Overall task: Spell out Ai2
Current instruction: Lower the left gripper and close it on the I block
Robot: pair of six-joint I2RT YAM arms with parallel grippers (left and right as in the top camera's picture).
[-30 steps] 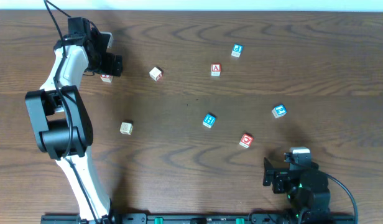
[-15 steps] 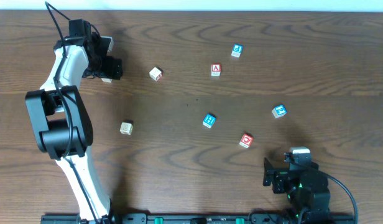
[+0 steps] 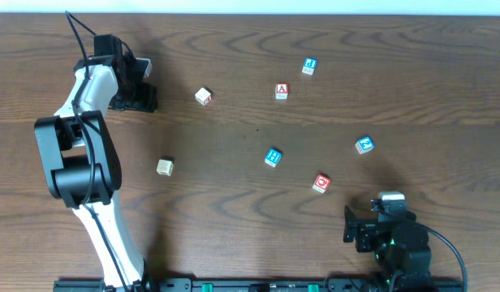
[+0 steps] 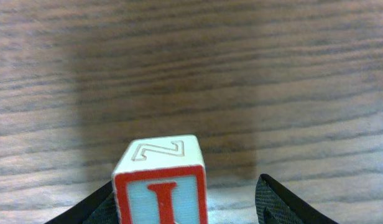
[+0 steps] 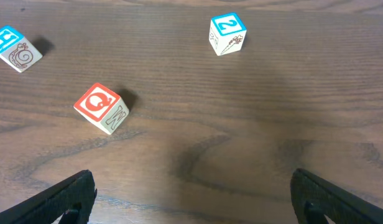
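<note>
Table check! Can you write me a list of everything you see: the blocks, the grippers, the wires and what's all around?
Surface: brown wood-grain table, no spills seen.
Job's things: A block and 2 block lie loose and apart; I block sits between the fingers of the left gripper.
Clutter: H block, red block, blue block, pale block, tan block.
Grippers: left gripper open around the I block, one finger apart from it; right gripper open, holding nothing.
Cables: black cable at the far left; second cable at the near right.
Surroundings: pale strip past the far edge; black rail along the near edge.
</note>
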